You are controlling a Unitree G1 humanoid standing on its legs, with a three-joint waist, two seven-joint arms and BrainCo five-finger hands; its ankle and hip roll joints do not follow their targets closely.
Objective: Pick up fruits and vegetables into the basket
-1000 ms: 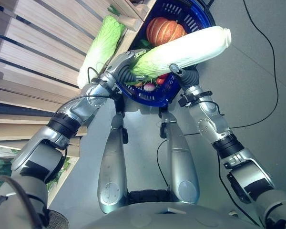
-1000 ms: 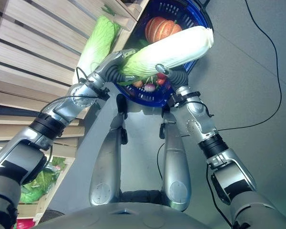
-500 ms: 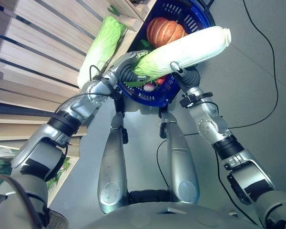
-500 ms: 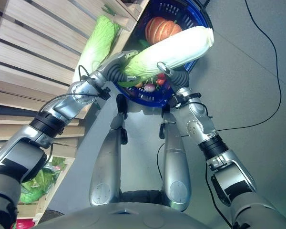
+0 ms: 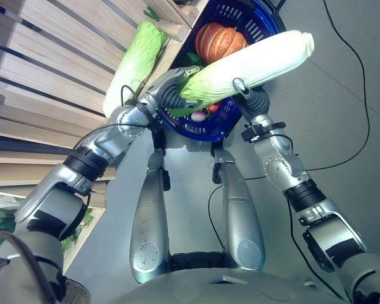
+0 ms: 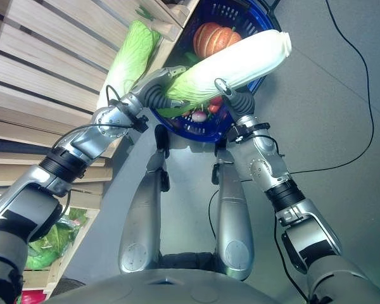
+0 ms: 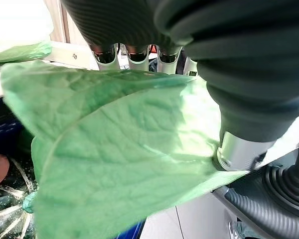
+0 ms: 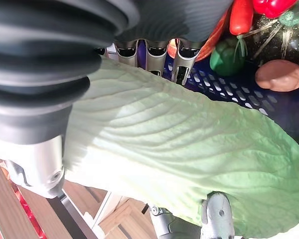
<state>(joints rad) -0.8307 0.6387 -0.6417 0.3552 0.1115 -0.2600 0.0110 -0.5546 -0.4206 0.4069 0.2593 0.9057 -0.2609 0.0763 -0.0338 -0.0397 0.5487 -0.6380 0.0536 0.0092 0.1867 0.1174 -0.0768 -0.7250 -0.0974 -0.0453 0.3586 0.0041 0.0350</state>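
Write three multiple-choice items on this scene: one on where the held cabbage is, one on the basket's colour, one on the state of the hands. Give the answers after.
1. Where is the napa cabbage that the hands hold?
A. above the basket
B. on the wooden shelf
C. on the floor

2. What colour is the basket?
A. red
B. blue
C. white

3. How is the cabbage held?
A. by the left hand alone
B. by the right hand alone
C. by both hands

Answers: 1 A, it spans the basket's rim over the pumpkin. 2 B, its mesh wall is blue. 3 C, the left hand grips the leafy end and the right hand the middle.

Bright daylight, glare on cabbage (image 5: pixel 259 60)
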